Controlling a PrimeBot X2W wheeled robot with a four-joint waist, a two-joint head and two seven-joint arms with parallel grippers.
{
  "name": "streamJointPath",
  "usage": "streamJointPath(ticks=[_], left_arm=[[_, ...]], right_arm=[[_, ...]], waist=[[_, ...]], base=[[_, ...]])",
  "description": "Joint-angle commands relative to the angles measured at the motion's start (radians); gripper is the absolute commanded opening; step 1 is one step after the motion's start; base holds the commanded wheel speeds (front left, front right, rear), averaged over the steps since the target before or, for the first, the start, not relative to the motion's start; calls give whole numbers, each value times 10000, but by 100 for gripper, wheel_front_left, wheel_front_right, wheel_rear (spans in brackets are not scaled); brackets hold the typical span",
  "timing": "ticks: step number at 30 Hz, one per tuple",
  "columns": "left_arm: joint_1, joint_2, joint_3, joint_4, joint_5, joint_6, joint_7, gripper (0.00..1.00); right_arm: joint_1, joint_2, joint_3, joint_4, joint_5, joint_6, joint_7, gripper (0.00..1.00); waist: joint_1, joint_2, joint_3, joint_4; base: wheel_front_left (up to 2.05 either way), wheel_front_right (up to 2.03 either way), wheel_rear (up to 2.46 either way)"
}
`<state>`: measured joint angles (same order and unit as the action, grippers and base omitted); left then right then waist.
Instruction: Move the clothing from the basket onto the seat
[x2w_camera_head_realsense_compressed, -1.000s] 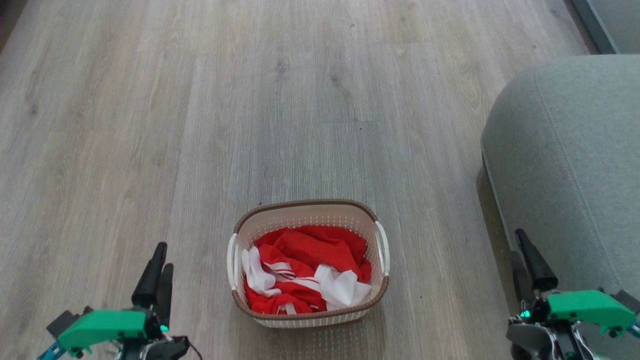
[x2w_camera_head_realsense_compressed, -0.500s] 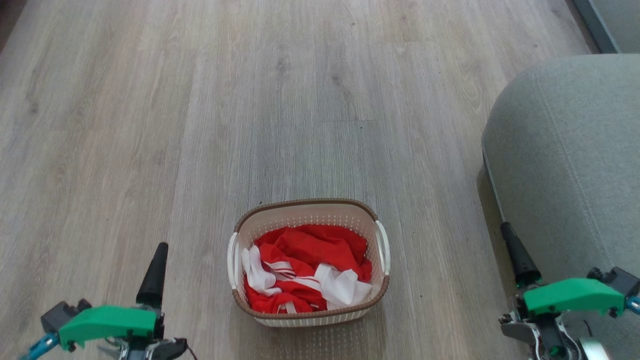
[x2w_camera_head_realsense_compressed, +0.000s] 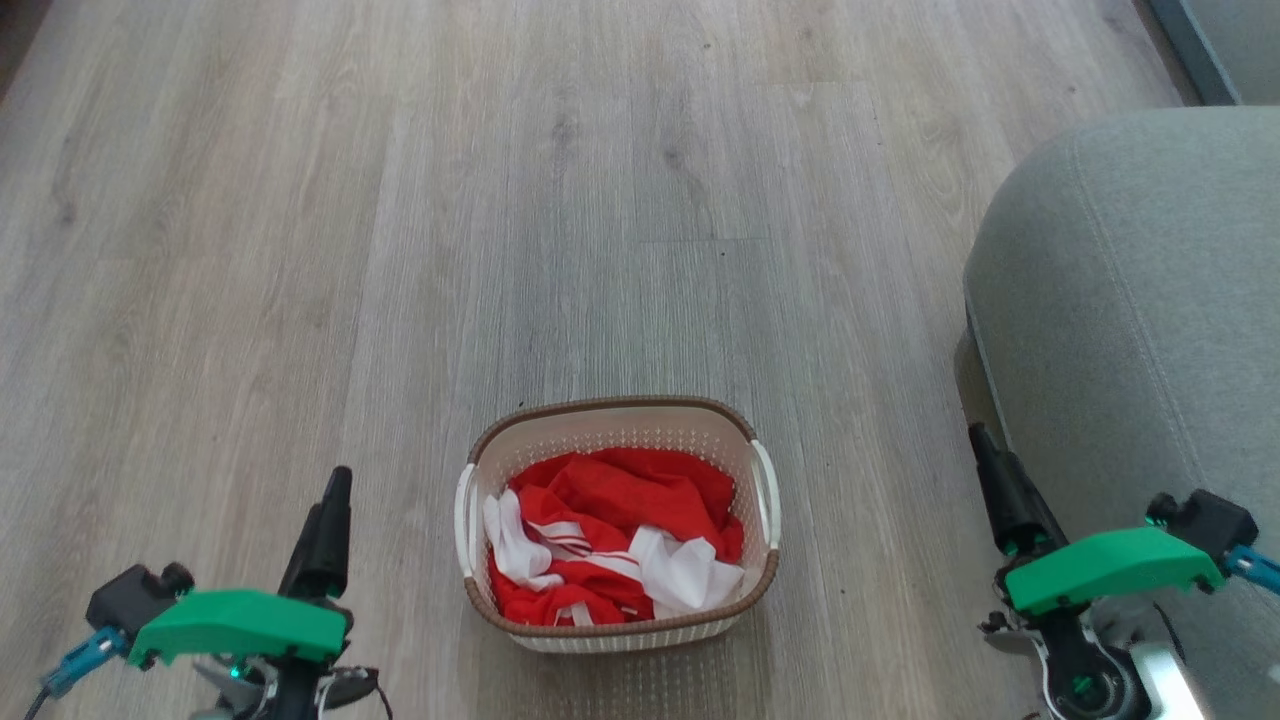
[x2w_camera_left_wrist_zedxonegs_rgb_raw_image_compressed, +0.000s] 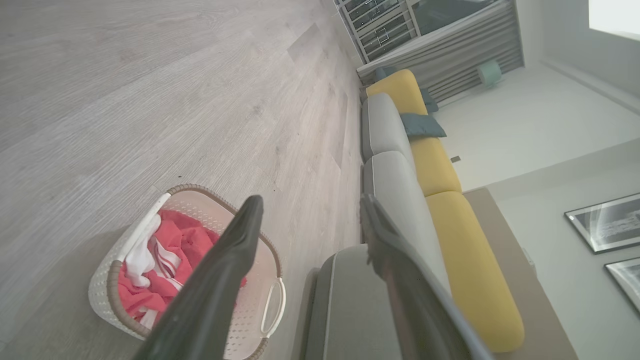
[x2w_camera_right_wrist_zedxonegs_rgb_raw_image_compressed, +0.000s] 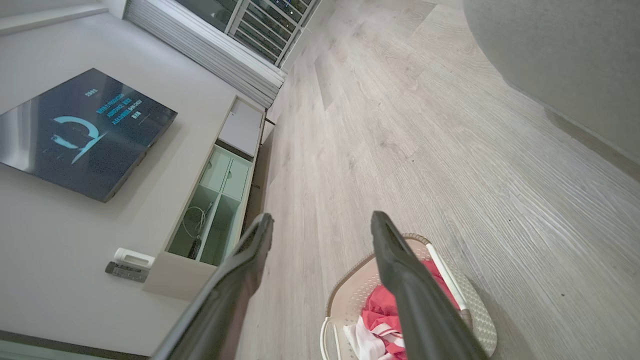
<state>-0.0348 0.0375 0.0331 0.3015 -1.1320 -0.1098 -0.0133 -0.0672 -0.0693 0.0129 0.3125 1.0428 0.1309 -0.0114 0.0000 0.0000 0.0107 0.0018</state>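
The cream basket (x2w_camera_head_realsense_compressed: 612, 406) with a brown rim stands on the wood floor, low in the middle of the head view. Inside it lies the clothing (x2w_camera_head_realsense_compressed: 620, 525), crumpled red fabric with white pieces and thin stripes. The grey-green seat (x2w_camera_head_realsense_compressed: 1140, 300) runs along the right edge. My left gripper (x2w_camera_head_realsense_compressed: 332, 490) hovers open to the left of the basket, apart from it. My right gripper (x2w_camera_head_realsense_compressed: 985, 450) hangs open between the basket and the seat's front. In the left wrist view the basket (x2w_camera_left_wrist_zedxonegs_rgb_raw_image_compressed: 200, 190) and the clothing (x2w_camera_left_wrist_zedxonegs_rgb_raw_image_compressed: 170, 245) lie partly behind the left finger of the open left gripper. The right gripper (x2w_camera_right_wrist_zedxonegs_rgb_raw_image_compressed: 322, 216) holds nothing.
Wood floor (x2w_camera_head_realsense_compressed: 560, 200) stretches ahead of the basket. The left wrist view shows a long sofa with yellow back cushions (x2w_camera_left_wrist_zedxonegs_rgb_raw_image_compressed: 445, 170) behind the seat (x2w_camera_left_wrist_zedxonegs_rgb_raw_image_compressed: 350, 300). A wall screen (x2w_camera_right_wrist_zedxonegs_rgb_raw_image_compressed: 80, 130) and a low cabinet (x2w_camera_right_wrist_zedxonegs_rgb_raw_image_compressed: 220, 190) appear in the right wrist view.
Both grippers have moved forward in the head view. The right one has also shifted left, to the seat's edge. The basket and clothing have not moved.
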Motion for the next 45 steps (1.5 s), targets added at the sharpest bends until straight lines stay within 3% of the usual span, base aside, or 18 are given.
streamJointPath(ticks=[1,45], left_arm=[[-470,73,19,-439,622,21,-163,100],[-406,336,-477,-950,6716,470,-1451,100]], right_arm=[[-541,-219,191,-308,-463,-1,-165,100],[-1078,-721,1549,274,-5689,-1,-1462,100]], waist=[[0,0,1,6],[0,0,69,73]], base=[[0,0,0],[0,0,0]])
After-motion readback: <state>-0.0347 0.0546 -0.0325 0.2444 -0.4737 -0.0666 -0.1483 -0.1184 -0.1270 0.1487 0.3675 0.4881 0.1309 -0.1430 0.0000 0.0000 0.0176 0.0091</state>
